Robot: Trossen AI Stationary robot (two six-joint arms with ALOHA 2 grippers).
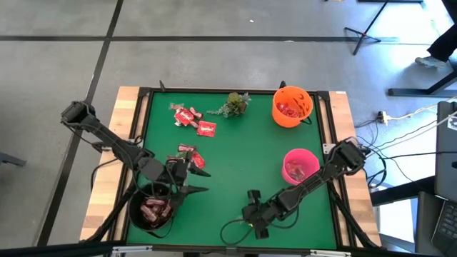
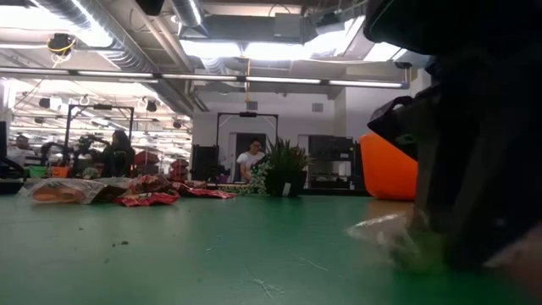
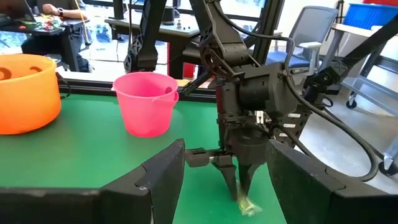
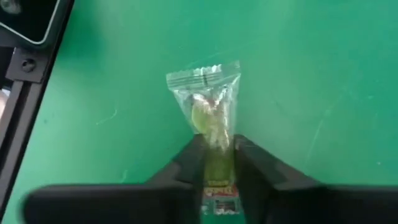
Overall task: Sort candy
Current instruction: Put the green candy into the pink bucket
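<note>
A clear-wrapped candy [image 4: 208,102] with a yellow-green sweet inside lies on the green table near its front edge, with my right gripper [image 4: 217,152] shut on it. The left wrist view shows the same gripper [image 3: 239,180] pointing down at the candy [image 3: 247,204]. My left gripper [image 1: 206,181] hovers open with nothing between its fingers, just beyond a black bowl [image 1: 151,213] that holds dark red candies. Red packets lie in a far-left group [image 1: 193,118] and in a second group [image 1: 189,155] by the left gripper. My right gripper pinches the near end of the clear wrapper [image 4: 217,163] between its two fingers. The fingers slant down from the table's right and far side and lie along the packet. The far sealed end [image 4: 202,76] lies flat on the table.
An orange bowl [image 1: 291,106] with red candy stands at the far right, and a pink bowl [image 1: 300,165] stands nearer on the right. A green plant sprig [image 1: 232,105] lies at the far middle. Bare green table spreads across the middle.
</note>
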